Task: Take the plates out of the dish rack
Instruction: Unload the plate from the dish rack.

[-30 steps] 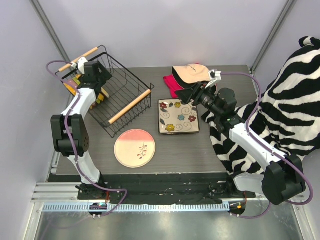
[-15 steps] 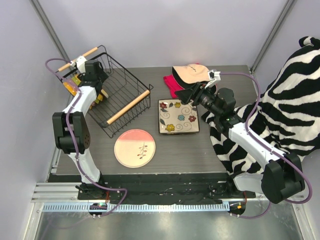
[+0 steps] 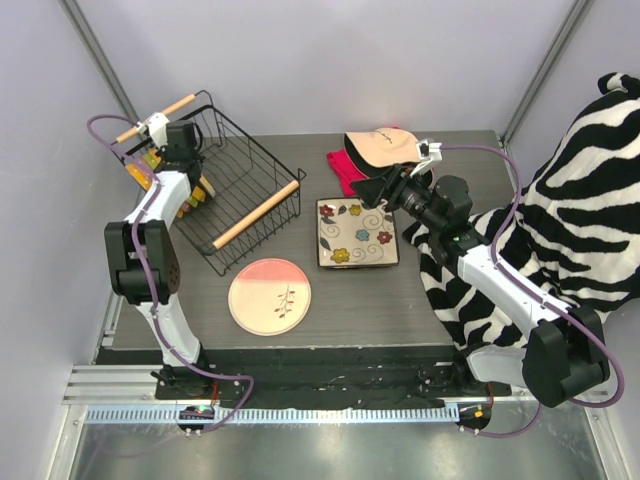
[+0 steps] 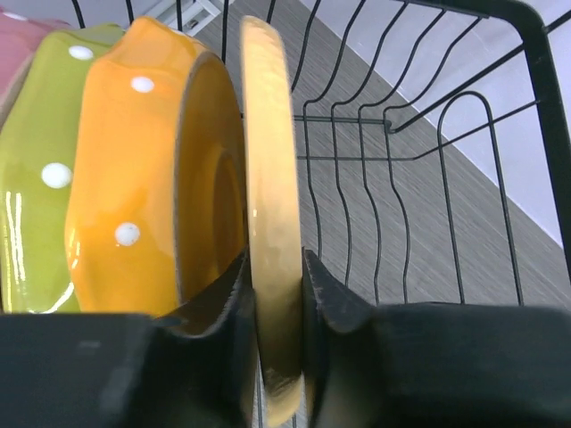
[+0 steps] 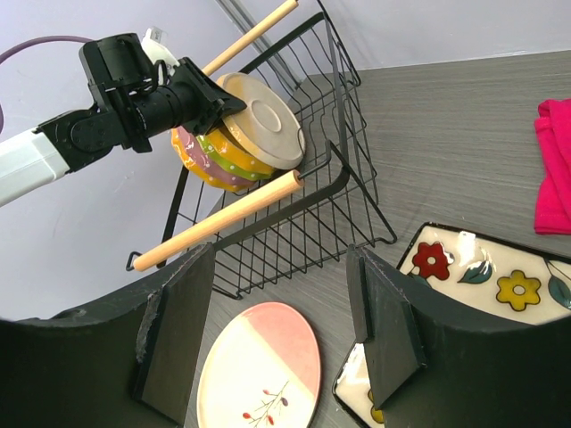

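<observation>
The black wire dish rack [image 3: 262,158] stands at the back left with several plates on edge at its left end. In the left wrist view my left gripper [image 4: 278,294] is shut on the rim of the cream-yellow plate [image 4: 266,160]. Behind that plate stand an orange plate [image 4: 134,178], a green plate [image 4: 36,187] and a sliver of a pink one [image 4: 22,40]. A square flowered plate [image 3: 357,233] and a round pink-and-cream plate [image 3: 270,296] lie flat on the table. My right gripper [image 5: 281,330] hovers open above them, holding nothing.
A cream-and-black cap [image 3: 380,145] lies on a red cloth [image 3: 343,168] at the back. Zebra-striped fabric [image 3: 590,210] covers the right side. The rack's wooden handle [image 3: 258,213] runs along its near side, and the enclosure wall is close on the left.
My left gripper's jaws have closed onto the cream-yellow plate's rim, and the left arm has edged slightly left. The right arm has not moved.
</observation>
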{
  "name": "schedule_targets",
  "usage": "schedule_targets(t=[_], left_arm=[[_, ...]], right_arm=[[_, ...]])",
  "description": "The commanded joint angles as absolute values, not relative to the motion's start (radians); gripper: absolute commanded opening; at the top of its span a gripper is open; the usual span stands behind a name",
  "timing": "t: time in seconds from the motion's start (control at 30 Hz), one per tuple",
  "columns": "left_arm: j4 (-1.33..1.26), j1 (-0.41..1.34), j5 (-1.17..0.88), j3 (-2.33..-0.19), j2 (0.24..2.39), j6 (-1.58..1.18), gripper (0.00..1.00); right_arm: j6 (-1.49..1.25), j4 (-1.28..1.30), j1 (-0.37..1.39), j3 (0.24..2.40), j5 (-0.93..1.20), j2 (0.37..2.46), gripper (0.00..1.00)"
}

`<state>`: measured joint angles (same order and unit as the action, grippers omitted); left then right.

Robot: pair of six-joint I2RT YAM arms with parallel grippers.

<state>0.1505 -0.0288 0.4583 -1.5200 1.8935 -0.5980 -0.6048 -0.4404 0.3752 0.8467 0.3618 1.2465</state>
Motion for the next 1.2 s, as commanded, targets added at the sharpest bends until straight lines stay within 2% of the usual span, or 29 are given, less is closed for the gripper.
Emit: schedule_targets(t=[0.0, 0.13, 1.17], left_arm=[[0.112, -0.046, 0.506, -1.52, 1.862, -0.571, 0.15], [0.063, -0.048, 0.479, -1.497, 1.822, -0.557, 0.0], [-0.184, -0.044, 0.163, -1.45, 1.628, -0.497, 0.0]], right_arm=[[-0.592, -0.482, 0.37, 0.857, 0.362, 1.25, 0.68], [-0.588, -0.479, 0.368, 0.857, 0.361, 1.25, 0.68], [-0.577, -0.46, 0.368, 0.848, 0.35, 1.212, 0.68]])
